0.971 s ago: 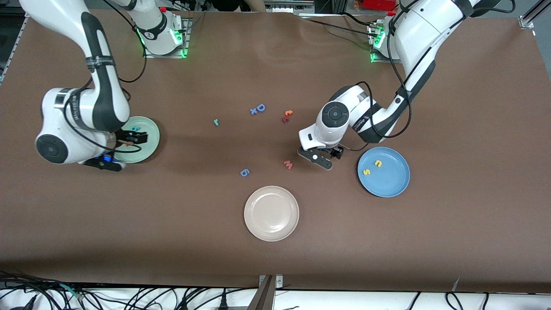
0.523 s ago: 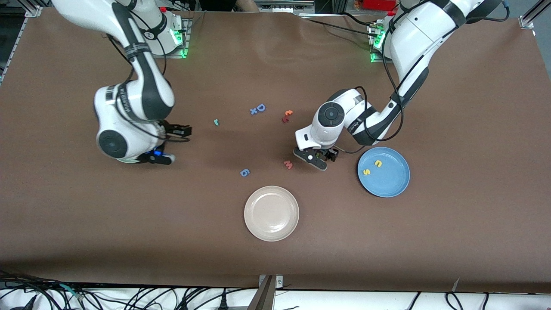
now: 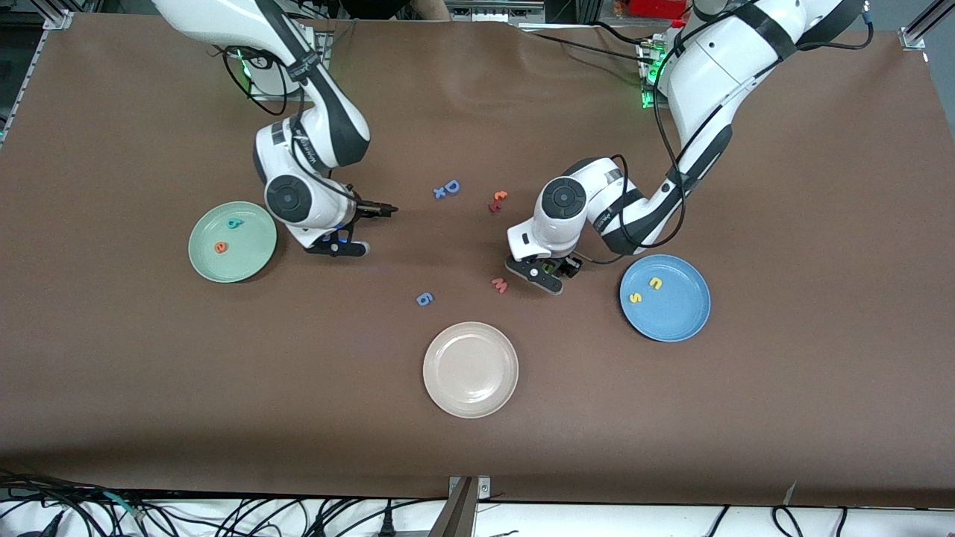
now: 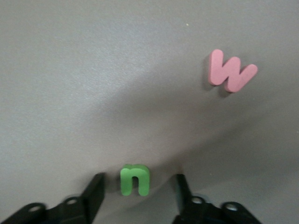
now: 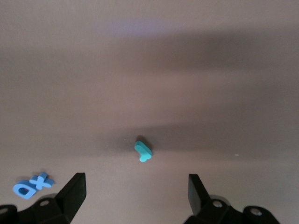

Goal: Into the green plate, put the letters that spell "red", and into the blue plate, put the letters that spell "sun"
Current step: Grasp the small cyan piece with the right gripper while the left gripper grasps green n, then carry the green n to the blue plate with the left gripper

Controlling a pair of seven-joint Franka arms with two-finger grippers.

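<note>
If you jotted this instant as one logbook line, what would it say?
left claw: around green u, not gripped | right claw: open, over teal r | green plate: e, d | blue plate: s, n

Matt brown cloth-like table (image 3: pixel 149 388) cover; smooth glossy cream plate (image 3: pixel 471 369); foam-like matt pink "w" (image 4: pixel 231 71).

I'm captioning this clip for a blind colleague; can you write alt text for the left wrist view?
A small green letter u lies flat on the brown table, between the two dark fingers of the left gripper, which have not closed on it. A pink letter w lies on the table a little way off.
</note>
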